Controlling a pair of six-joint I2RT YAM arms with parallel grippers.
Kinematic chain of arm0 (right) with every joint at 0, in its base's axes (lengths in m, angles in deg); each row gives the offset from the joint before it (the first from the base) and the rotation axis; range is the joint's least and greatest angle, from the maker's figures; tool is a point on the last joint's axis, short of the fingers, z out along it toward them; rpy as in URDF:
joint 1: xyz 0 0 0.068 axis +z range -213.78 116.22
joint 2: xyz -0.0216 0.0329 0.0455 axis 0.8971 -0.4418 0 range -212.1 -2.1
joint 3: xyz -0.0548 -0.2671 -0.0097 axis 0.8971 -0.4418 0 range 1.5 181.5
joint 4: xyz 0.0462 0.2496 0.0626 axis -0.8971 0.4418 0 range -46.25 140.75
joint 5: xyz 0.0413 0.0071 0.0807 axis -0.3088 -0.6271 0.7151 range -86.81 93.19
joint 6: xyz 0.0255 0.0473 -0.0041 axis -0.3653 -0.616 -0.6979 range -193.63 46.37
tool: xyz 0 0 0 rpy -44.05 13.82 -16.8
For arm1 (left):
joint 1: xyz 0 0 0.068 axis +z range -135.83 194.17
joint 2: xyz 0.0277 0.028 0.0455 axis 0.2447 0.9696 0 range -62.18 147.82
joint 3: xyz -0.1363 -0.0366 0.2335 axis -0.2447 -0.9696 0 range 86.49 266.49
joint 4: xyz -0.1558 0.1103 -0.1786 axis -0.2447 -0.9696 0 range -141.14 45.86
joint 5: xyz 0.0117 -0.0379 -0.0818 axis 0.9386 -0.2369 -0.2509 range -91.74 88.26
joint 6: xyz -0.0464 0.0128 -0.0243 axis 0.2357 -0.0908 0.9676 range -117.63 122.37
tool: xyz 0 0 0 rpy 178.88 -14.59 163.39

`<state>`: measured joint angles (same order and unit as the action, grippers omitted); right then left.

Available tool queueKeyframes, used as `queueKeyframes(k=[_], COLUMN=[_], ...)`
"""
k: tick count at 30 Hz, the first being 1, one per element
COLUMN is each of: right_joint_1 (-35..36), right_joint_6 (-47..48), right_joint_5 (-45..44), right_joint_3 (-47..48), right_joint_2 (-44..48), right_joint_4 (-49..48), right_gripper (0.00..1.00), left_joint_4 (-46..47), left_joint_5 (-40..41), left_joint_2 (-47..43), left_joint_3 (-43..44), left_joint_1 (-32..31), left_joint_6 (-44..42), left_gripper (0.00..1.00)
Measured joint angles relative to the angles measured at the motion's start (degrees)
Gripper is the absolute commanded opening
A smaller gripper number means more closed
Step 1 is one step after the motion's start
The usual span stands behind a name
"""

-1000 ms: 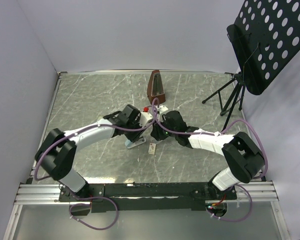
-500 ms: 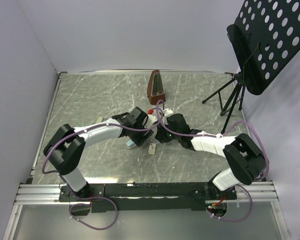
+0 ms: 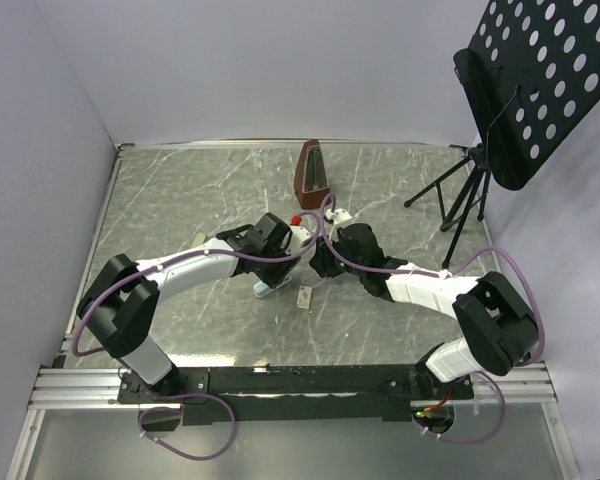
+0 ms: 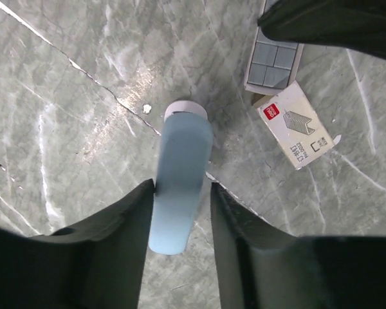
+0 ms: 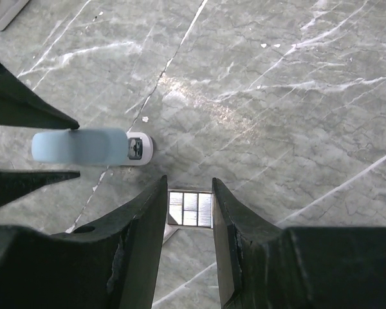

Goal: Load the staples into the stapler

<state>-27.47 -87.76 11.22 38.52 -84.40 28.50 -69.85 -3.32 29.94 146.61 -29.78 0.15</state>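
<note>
The left fingers (image 4: 116, 257) are open around the pale blue stapler (image 4: 180, 187) near the middle of the desk (image 3: 180, 200). The right fingers (image 5: 135, 257) clamp a tray of grey staples (image 5: 190, 209). The staple box (image 4: 296, 132) lies flat just beside them.

Pale blue stapler (image 4: 183, 154) between left gripper (image 4: 183, 188) jaws; staples box (image 4: 296, 132) near, right.

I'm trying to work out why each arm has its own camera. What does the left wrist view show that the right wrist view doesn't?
Only the left wrist view shows the staple box, lying flat beside the stapler. Only the right wrist view shows a white corner at its top-left edge; what it is cannot be told. Both show the blue stapler between the left fingers, the grey piece at the right fingers, and the marble table.
</note>
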Motion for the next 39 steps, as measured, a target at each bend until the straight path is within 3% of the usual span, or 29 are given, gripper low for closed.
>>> queueKeyframes(k=[7,12,14,16,18,21,24,27,33,39], right_joint_1=[0.0,-0.1,-0.2,-0.2,-0.2,-0.2,-0.2,-0.2,-0.4,-0.8], right_joint_6=[0.0,0.0,0.0,0.0,0.0,0.0,0.0,0.0,-0.3,-0.7], right_joint_5=[0.0,0.0,0.0,0.0,0.0,0.0,0.0,-0.1,-1.3,-1.6], right_joint_3=[0.0,0.0,0.0,0.0,0.0,0.0,0.0,0.0,-1.4,-1.6], right_joint_2=[0.0,0.0,0.0,0.0,0.0,0.0,0.0,0.0,0.9,1.6], right_joint_4=[-0.2,-0.2,-0.2,-0.2,-0.2,-0.2,-0.2,-0.2,-0.7,-1.3], right_gripper=[0.41,0.41,0.41,0.41,0.41,0.41,0.41,0.41,0.41,0.41], left_joint_4=[0.5,1.8,3.0,3.7,4.5,3.8,3.0,2.0,0.6,0.5], left_joint_5=[-1.6,-1.4,-1.5,-1.4,-1.0,0.0,1.3,2.1,2.5,1.8], left_joint_2=[2.2,4.2,4.3,4.3,3.9,2.1,0.2,-1.9,-2.3,0.7], left_joint_3=[1.0,2.7,2.7,2.4,2.0,1.7,1.7,1.9,2.6,2.6], left_joint_1=[1.4,1.6,1.9,1.9,1.9,1.9,1.9,1.9,1.9,1.9], left_joint_6=[-0.1,-0.2,0.0,0.2,0.5,1.4,2.1,2.6,2.8,2.6], left_gripper=[0.20,0.14,0.18,0.30,0.35,0.55,0.68,0.75,0.81,0.77])
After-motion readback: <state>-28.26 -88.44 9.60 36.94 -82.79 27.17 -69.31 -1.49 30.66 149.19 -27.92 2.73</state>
